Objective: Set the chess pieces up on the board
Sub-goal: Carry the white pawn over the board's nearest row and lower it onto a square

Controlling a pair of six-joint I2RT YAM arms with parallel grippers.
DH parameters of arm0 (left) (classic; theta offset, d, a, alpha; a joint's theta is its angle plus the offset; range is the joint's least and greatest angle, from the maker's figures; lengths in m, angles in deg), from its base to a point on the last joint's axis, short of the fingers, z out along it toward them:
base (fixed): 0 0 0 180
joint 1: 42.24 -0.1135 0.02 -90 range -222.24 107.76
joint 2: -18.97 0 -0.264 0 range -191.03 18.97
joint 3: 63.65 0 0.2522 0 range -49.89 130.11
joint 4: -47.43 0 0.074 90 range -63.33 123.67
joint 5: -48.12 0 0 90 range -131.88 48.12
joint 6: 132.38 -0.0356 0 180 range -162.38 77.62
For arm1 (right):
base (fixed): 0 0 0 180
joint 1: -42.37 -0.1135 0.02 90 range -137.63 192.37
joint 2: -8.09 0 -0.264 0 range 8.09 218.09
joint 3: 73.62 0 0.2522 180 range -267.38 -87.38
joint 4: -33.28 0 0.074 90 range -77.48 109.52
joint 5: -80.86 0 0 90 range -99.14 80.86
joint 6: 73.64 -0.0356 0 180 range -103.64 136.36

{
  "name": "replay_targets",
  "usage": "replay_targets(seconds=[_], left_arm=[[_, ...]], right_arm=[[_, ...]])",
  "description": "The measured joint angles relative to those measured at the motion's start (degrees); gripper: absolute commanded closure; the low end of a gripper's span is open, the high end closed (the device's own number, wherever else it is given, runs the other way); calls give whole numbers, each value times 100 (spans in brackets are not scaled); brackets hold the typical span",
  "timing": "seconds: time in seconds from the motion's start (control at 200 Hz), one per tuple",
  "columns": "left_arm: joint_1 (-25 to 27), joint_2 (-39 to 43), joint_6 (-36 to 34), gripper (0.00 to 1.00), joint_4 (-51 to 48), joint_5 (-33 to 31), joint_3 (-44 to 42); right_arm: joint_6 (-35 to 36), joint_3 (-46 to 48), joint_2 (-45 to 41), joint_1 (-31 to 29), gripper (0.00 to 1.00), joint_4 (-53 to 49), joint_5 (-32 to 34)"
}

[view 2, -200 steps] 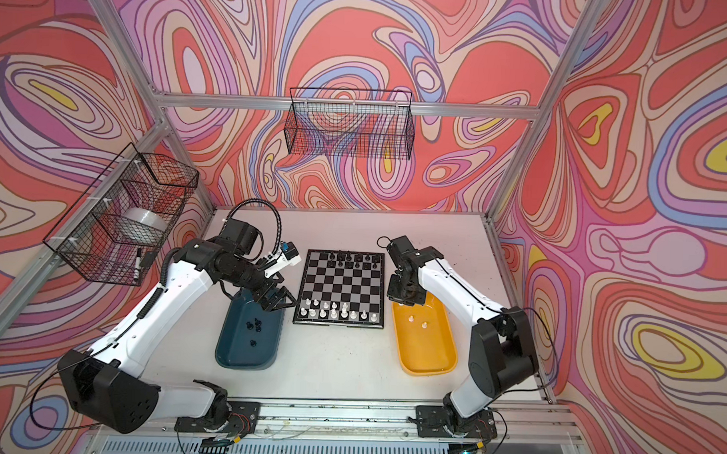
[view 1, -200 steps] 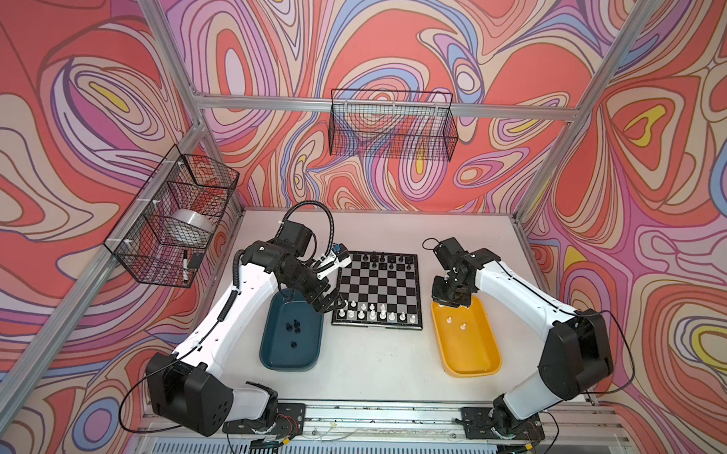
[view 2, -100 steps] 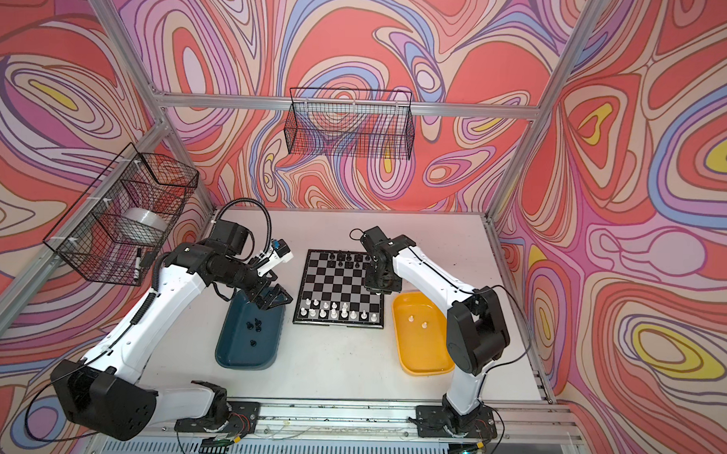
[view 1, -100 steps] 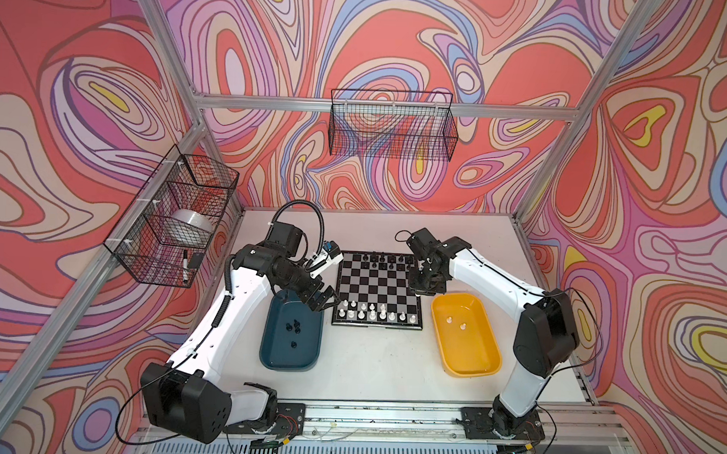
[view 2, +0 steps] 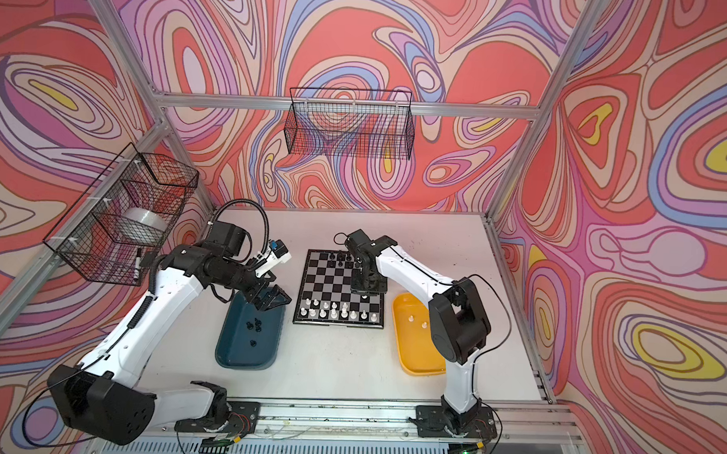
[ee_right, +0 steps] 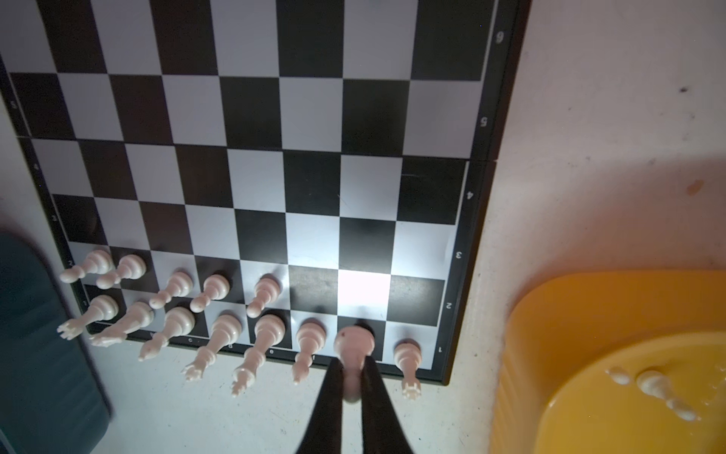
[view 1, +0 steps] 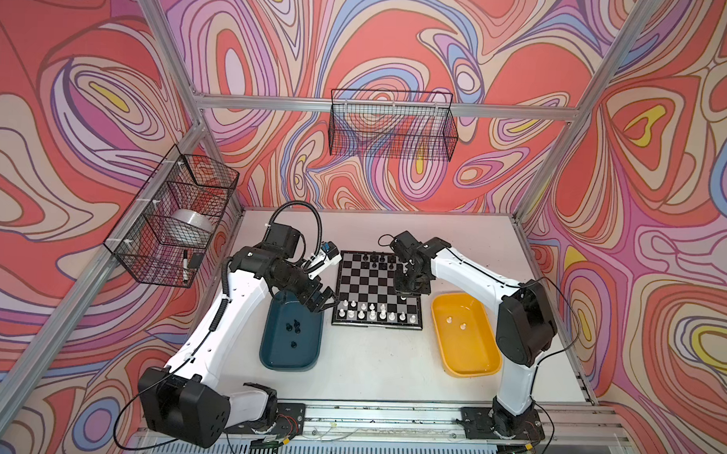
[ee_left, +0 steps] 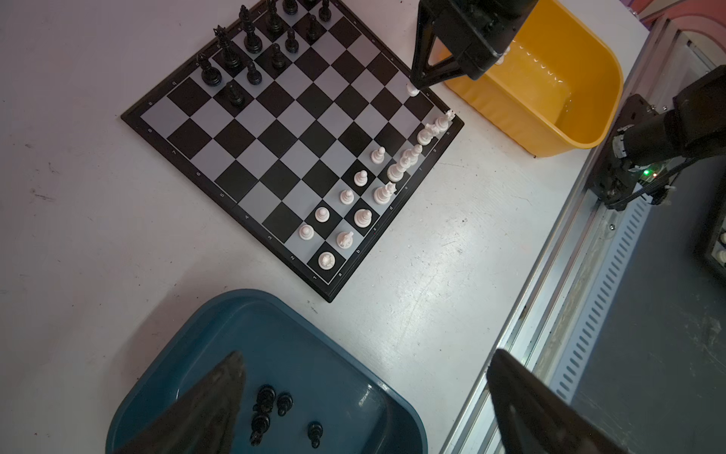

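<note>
Right gripper (ee_right: 352, 369): I find its fingers pressed together on a white pawn (ee_right: 353, 346), pinched by the stem with the base pointing down. The board (view 1: 376, 286) lies directly beneath this gripper. The pawn hangs over the board's near rows on the side toward the yellow tray (view 1: 466, 344). Its base does not touch the square. The set white pieces (ee_right: 220, 310) stand in two ranks just beside the gripper, toward the other arm. The second rank shows bare squares directly below the fingers. Two white pieces lie in the yellow tray, near the gripper on its outer side.

Left gripper (view 1: 324, 303): fingers spread wide, nothing between them. It hovers over the far end of the teal tray (ee_left: 314, 353). Loose black pieces (ee_left: 271, 405) lie in that tray just below and between the fingers. The board's near corner is just beside this gripper. More black pieces (ee_left: 251, 43) stand along the board's far edge, well apart from it.
</note>
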Motion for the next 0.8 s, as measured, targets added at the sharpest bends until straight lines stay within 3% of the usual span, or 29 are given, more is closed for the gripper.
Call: replay_targets(seconds=[0.796], left_arm=[[-35,11,0,3,7,7,-15]], right_arm=[[15,-144,417,-238,91,164,-249]])
